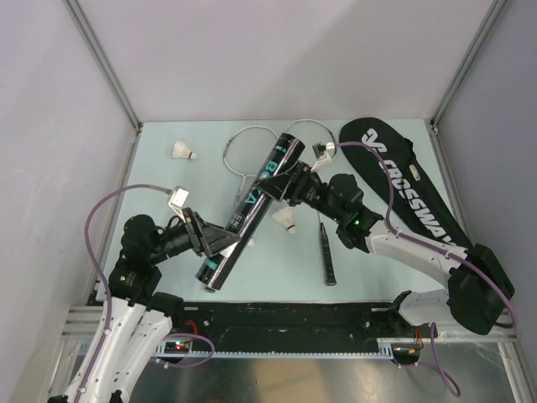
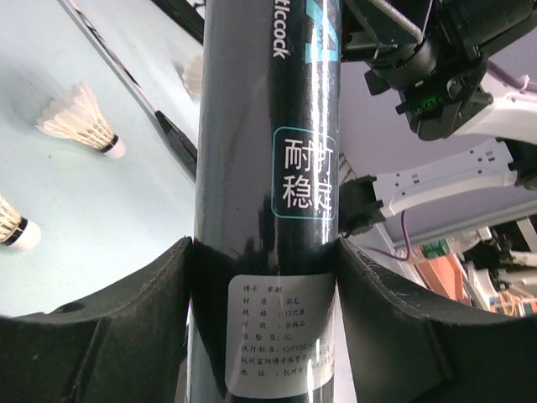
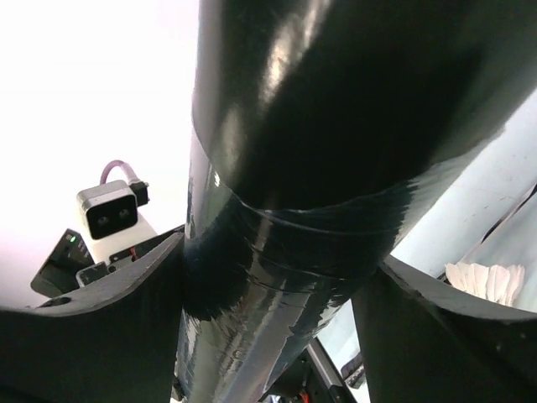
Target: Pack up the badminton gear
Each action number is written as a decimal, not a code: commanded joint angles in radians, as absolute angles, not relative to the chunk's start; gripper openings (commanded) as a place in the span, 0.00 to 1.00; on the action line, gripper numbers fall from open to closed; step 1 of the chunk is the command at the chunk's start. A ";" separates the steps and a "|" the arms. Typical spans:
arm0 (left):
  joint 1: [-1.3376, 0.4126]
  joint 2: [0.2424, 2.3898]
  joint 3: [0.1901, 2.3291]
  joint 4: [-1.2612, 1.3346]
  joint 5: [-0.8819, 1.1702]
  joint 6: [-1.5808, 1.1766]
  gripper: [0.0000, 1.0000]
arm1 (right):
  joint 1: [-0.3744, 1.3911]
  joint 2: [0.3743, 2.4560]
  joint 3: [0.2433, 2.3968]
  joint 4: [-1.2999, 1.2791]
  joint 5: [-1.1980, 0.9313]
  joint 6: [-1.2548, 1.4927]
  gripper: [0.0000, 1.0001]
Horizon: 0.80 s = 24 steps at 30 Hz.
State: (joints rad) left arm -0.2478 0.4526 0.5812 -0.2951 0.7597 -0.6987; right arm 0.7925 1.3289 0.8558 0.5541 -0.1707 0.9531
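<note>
Tube [image 1: 252, 211]: we see a glossy black cylinder with a white label.
Left gripper [image 2: 264, 281]: grasps the tube at its label.
Right gripper [image 3: 273, 281]: grasps the tube's other half.

A glossy black tube [image 2: 268, 126], smooth and reflective, carries a white paper label [image 2: 281, 336]. The shuttlecock [image 2: 80, 117] is white feather. The racket bag [image 1: 411, 185] looks like matt black cloth; the table [image 1: 159, 168] is smooth, pale, matt.

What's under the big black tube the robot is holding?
A racket lies on the table beneath the black tube. Its silver head pokes out at the far side, and its dark handle runs under. Where the handle ends is hidden by the tube.
</note>
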 commanded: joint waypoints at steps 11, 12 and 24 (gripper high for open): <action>-0.431 0.706 0.719 -0.232 0.820 -0.521 0.99 | 0.822 1.199 0.860 0.602 -0.190 0.910 0.45; -0.449 0.725 0.724 -0.232 0.812 -0.514 0.99 | 0.822 1.195 0.859 0.597 -0.189 0.910 0.44; -0.482 0.744 0.701 -0.232 0.793 -0.476 0.46 | 0.801 1.062 0.823 0.362 -0.257 0.810 0.83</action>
State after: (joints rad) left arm -0.4858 0.7666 0.6956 -0.2676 0.8173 -0.5106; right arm 0.8165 1.1683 0.8192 0.4339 -0.1856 0.8616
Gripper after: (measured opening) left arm 0.685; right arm 0.750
